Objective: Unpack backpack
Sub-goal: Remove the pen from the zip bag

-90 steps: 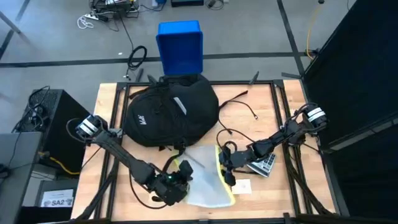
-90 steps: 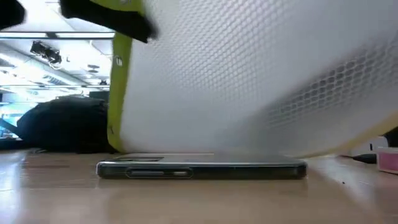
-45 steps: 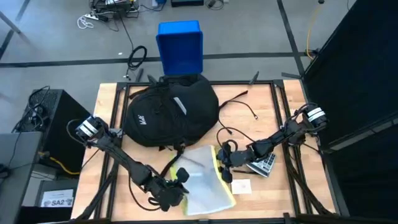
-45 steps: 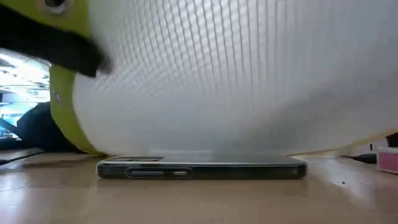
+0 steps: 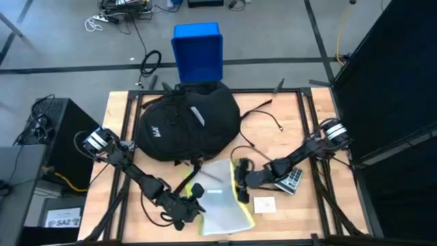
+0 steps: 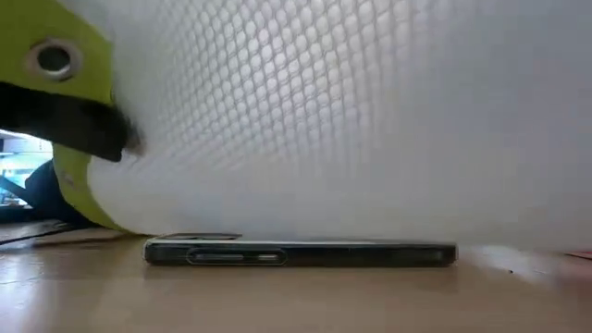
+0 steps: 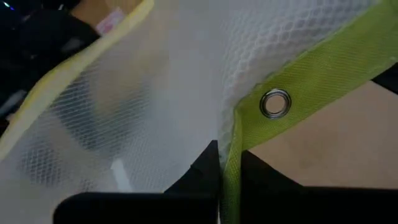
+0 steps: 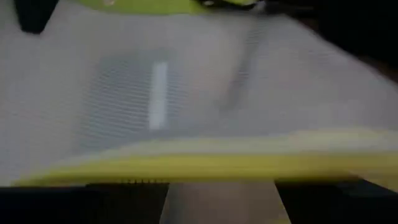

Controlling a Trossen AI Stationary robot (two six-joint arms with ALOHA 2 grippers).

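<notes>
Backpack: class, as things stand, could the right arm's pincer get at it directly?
Probably not at once. The right pincer sits at the yellow-edged mesh pouch, seemingly occupied with it, while the left pincer grips the pouch's other edge. The backpack lies just beyond, with only cables between.

Front of surface crowded
Mesh pouch [image 5: 225,199] fills the front middle between both hands; backpack [image 5: 186,121] blocks behind; far right corner open.

White mesh pouch [image 5: 222,201] with yellow-green cloth trim, matt black fabric backpack [image 5: 186,121], smooth wooden table [image 5: 293,130].
</notes>
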